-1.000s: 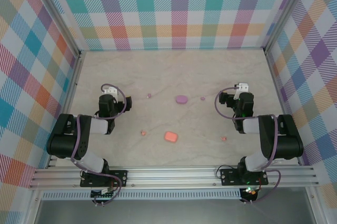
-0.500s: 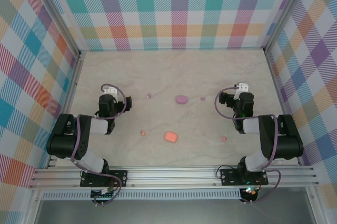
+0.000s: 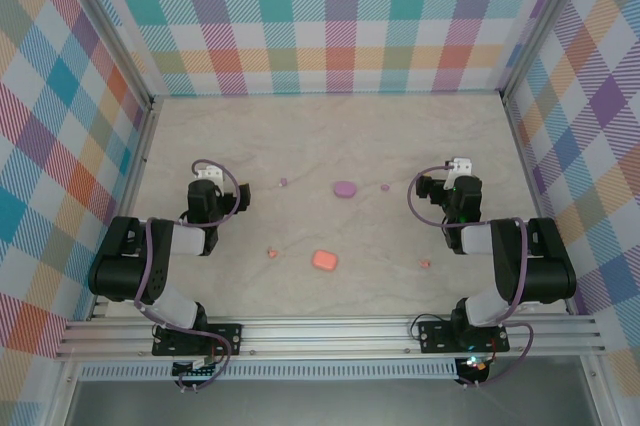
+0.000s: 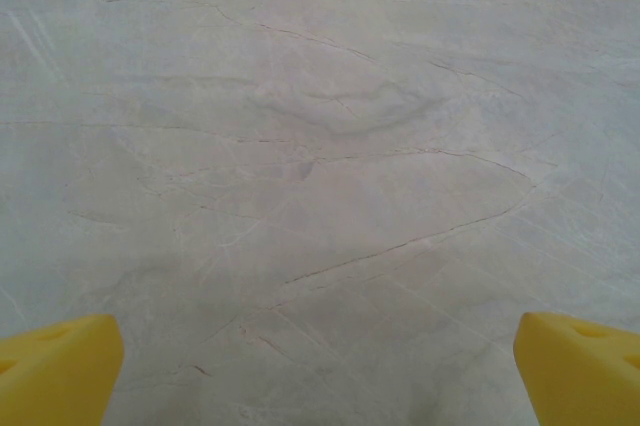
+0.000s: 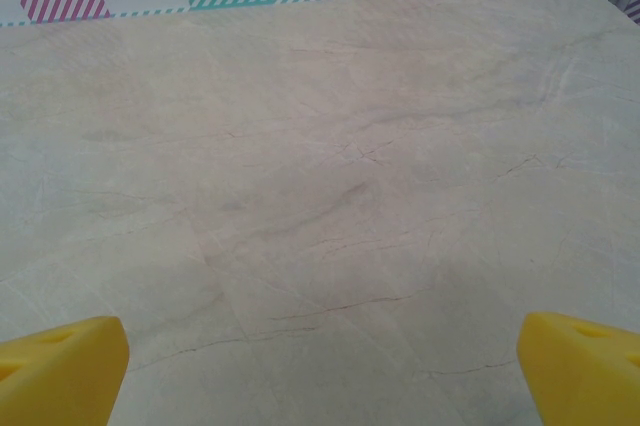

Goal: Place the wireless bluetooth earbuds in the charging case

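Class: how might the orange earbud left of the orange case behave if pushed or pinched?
The orange earbud looks tiny and rounded, so it would probably roll or skid on the smooth table. Far smaller than the orange case, it is likely light and could slip from a pinch.

Matt, pale marble-look bench [image 3: 340, 146]
Fine grey veins cross its smooth surface ahead of the left tool [image 4: 320, 371]; the yellow fingertips [image 4: 55, 366] look like matt plastic.

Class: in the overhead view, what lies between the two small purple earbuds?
The purple case lies between the left purple earbud and the right purple earbud, apart from both, in the top view.
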Robot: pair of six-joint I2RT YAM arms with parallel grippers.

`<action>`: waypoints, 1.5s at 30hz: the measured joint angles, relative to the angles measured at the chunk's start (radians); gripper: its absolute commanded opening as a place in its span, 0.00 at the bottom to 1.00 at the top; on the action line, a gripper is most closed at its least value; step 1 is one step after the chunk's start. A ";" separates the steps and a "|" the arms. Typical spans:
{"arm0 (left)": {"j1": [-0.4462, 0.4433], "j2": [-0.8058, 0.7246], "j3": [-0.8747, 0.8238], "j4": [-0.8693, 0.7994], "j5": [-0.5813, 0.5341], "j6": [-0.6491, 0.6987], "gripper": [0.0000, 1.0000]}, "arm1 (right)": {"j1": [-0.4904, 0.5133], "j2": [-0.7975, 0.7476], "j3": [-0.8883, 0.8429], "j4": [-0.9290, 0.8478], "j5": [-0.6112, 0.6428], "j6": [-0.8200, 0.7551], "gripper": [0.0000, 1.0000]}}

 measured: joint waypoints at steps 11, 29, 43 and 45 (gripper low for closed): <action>0.000 -0.003 0.002 -0.009 0.000 0.000 1.00 | 0.000 -0.002 0.000 -0.008 -0.001 0.000 1.00; -0.013 -0.406 0.366 -0.893 0.180 -0.276 0.76 | 0.297 -0.238 0.468 -0.962 -0.096 0.194 0.82; -0.550 -0.412 0.310 -1.157 0.180 -0.556 0.76 | 0.763 -0.136 0.298 -1.118 -0.356 0.186 0.75; -0.599 -0.380 0.324 -1.165 0.159 -0.586 0.77 | 0.797 -0.116 0.347 -1.145 -0.365 0.155 0.75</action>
